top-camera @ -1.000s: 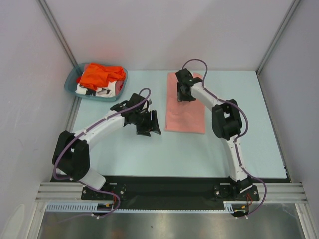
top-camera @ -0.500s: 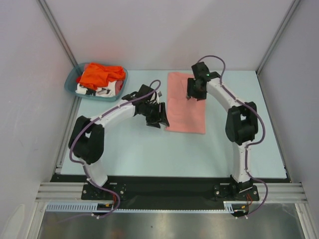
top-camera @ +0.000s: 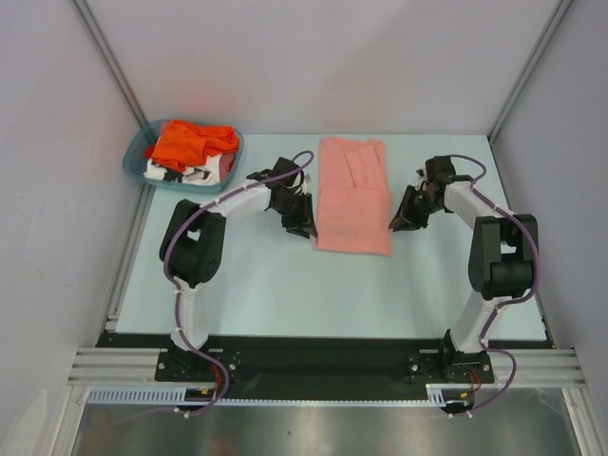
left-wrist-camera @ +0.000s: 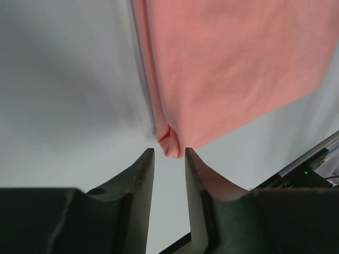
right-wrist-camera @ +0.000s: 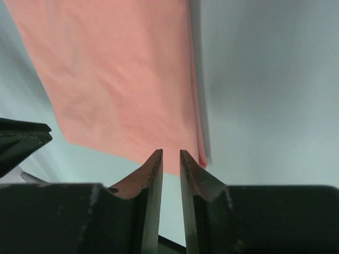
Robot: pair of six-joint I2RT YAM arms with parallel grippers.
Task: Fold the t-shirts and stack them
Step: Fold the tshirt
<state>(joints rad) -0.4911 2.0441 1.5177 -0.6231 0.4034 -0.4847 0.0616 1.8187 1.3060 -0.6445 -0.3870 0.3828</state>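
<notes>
- The salmon-pink shirt [top-camera: 353, 204] lies flat in the middle of the table [top-camera: 285, 285]. It is folded into a long narrow rectangle, with the sleeves turned in over its far end. The cloth is smooth except for a small bunched fold at the near left corner.
- The orange shirt [top-camera: 190, 142] lies crumpled on the white printed shirt [top-camera: 185, 173] in the teal basket [top-camera: 236, 152] at the far left corner.
- Left gripper [top-camera: 304, 220]: low beside the pink shirt's near left corner. The fingers are slightly parted and grasp nothing. The bunched corner sits just ahead of the tips.
- Right gripper [top-camera: 397, 218]: low beside the shirt's right edge. The fingers are parted by a narrow gap and grasp nothing.
- Change from half a second earlier: the right gripper has left the shirt's far end and swung out to its right edge. The left gripper has closed in on the left edge. All three shirts lie as before.
</notes>
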